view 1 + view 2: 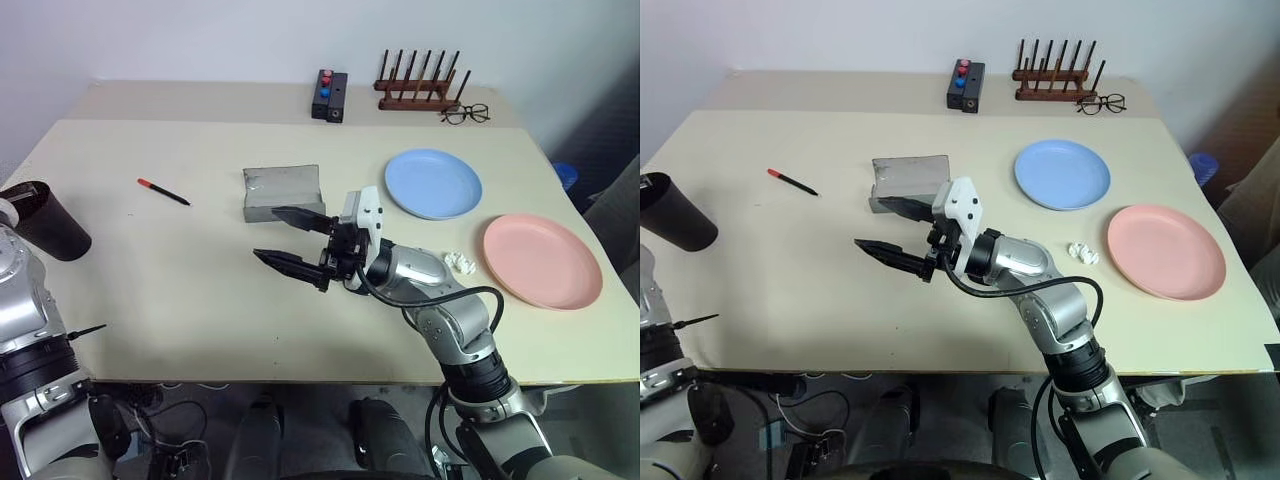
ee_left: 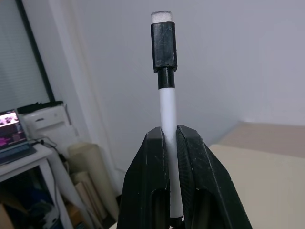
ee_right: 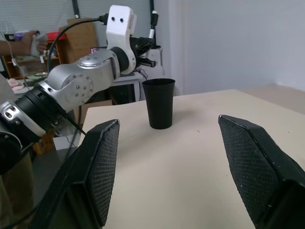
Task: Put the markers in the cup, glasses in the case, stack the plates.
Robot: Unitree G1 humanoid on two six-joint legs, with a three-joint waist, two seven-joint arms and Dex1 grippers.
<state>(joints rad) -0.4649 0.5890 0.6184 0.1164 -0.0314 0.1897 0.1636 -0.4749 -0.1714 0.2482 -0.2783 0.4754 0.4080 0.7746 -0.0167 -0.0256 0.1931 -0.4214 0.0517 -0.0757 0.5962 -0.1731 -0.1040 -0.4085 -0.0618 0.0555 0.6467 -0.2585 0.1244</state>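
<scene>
While the L gripper (image 2: 167,157) pinches the white marker (image 2: 167,105), the cup (image 1: 670,212) waits at the table's (image 1: 790,290) left edge; next, tip over rim. R gripper (image 1: 285,240) gapes empty mid-table.

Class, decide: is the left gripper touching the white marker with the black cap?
Touching. The left wrist view shows the left gripper with both fingers closed against the white marker, whose body runs between them with no gap.

Red-capped pen on the table (image 1: 180,290) between cup (image 1: 45,222) and case (image 1: 282,190).
</scene>
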